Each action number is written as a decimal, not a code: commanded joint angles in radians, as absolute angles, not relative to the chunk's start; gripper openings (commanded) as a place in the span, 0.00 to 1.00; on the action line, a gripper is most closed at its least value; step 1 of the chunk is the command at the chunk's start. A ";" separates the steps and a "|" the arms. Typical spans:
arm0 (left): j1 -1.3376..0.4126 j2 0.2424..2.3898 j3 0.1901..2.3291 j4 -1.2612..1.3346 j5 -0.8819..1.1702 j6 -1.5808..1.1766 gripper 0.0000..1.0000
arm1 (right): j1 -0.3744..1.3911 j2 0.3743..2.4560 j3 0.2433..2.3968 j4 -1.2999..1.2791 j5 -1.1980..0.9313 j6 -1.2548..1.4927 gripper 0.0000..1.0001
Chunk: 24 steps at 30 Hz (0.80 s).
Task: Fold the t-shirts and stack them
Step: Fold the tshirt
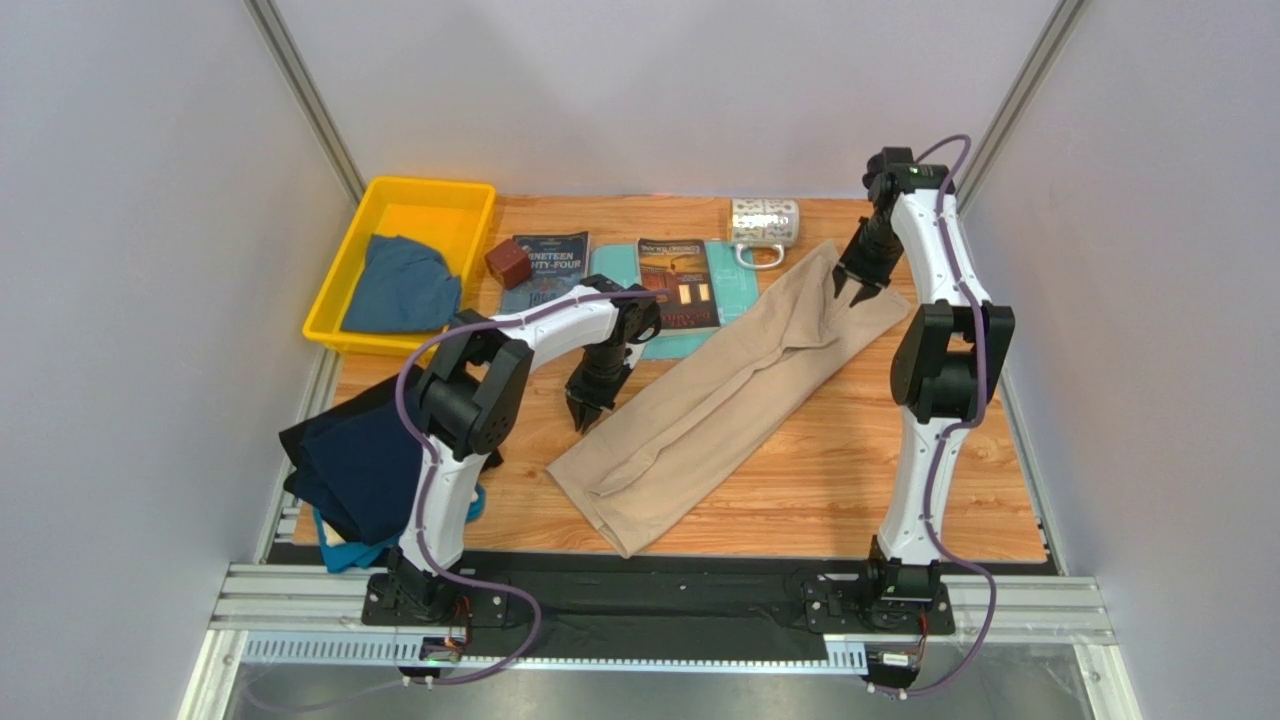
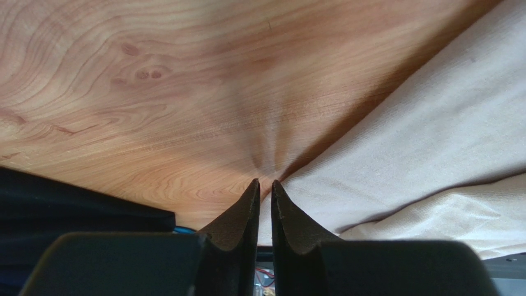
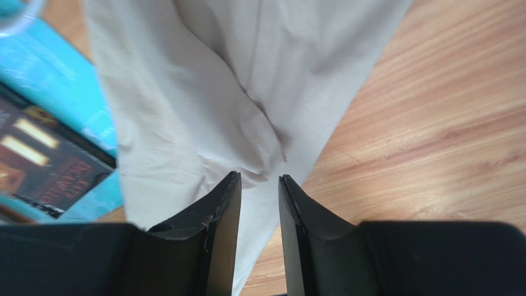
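Observation:
The large beige t-shirt lies as a long narrow strip running diagonally from the near middle of the table to the far right. My left gripper is at the strip's left edge. In the left wrist view its jaws are nearly closed, just above the shirt's edge. My right gripper is at the far right end. In the right wrist view the cloth lies below its narrowly parted fingers. A dark navy t-shirt lies over a teal one at the left edge. A dusty blue t-shirt lies in the bin.
A yellow bin stands at the far left. A brown block, a book, another book on a light-teal board and a mug line the far side. The board and a book lie beside the right gripper.

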State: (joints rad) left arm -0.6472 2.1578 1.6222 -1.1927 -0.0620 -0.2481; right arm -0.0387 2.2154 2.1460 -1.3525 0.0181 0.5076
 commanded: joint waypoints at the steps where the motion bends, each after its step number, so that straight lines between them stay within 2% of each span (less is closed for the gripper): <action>1: -0.655 2.088 1.643 -1.207 -0.071 -0.259 0.18 | -0.035 2.255 2.247 -1.404 -0.017 0.506 0.34; 9: -0.644 2.042 1.516 -1.201 -0.064 -0.271 0.17 | -0.040 2.266 2.106 -1.371 0.135 0.495 0.31; 12: -0.644 2.013 1.468 -1.195 -0.025 -0.282 0.14 | -0.040 2.321 2.123 -1.371 0.144 0.492 0.21; 13: -0.644 2.005 1.450 -1.192 -0.011 -0.279 0.11 | -0.040 2.338 2.143 -1.376 0.144 0.492 0.14; 15: -0.644 1.987 1.431 -1.180 0.024 -0.282 0.02 | -0.040 2.387 2.167 -1.384 0.144 0.503 0.07; 16: -0.644 1.982 1.413 -1.172 0.035 -0.282 0.00 | -0.040 2.401 2.189 -1.384 0.135 0.506 0.00; 24: -0.660 2.020 1.422 -1.140 0.104 -0.302 0.00 | -0.046 2.506 2.278 -1.339 0.089 0.538 0.00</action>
State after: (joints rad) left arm -0.6464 2.0300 1.4010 -1.1622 0.0463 -0.2821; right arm -0.0425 2.4485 2.1941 -1.3815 0.0959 0.5110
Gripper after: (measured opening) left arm 0.003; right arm 0.005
